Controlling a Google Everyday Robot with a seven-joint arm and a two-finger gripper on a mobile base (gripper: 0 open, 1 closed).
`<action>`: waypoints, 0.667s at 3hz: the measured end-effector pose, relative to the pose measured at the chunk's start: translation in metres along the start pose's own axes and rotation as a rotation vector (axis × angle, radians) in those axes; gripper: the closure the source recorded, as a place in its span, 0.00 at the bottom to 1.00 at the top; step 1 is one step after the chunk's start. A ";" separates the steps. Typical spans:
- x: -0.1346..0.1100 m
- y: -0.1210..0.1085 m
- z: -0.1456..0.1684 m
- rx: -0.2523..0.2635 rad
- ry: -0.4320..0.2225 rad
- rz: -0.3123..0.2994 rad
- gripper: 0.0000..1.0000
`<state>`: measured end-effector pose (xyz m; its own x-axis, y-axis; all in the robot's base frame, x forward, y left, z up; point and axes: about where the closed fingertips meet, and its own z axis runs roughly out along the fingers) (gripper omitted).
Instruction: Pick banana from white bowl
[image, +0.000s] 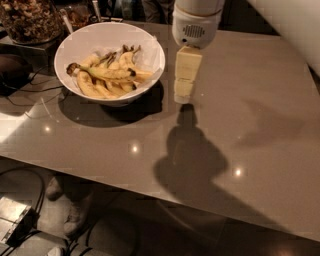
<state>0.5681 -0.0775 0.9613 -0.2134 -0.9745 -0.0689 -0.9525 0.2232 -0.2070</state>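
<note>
End effector hangs over the surface, pointing down, just beside the right rim of the white bowl, outside it. Nothing is held in it. Apart or together: cannot tell from this angle.

Banana to pick is the streaked, bruised one lying on top of the pile in the bowl, dark stem end to the left and its other end toward the bowl's middle. It rests across the cleaner bananas, touching them. Pick not yet begun.

Risks, as judgement:
- The near rim sits between end effector and fruit. A sideways move at this height would likely clear the rim; a lower one could clip it and shove or tip the bowl.
- The bananas are packed close, so a closing grip could catch a neighbour or pick the wrong one.
- The target looks soft and ripe. A hard squeeze may bruise or split it, and a grip near one end may let it swing or slip out.
- The sloping bowl wall leaves little room for a grip low down.

Around: a clear container of brown granola-like food stands behind the bowl at the far left, near it but not in the path. Cables trail off the left edge. A shoe shows on the floor below. None of these block the reach.
</note>
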 end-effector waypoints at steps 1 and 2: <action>-0.016 -0.007 0.001 0.023 -0.027 -0.014 0.00; -0.034 -0.017 0.007 0.021 -0.056 0.005 0.00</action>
<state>0.5934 -0.0478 0.9604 -0.2054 -0.9708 -0.1242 -0.9465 0.2293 -0.2271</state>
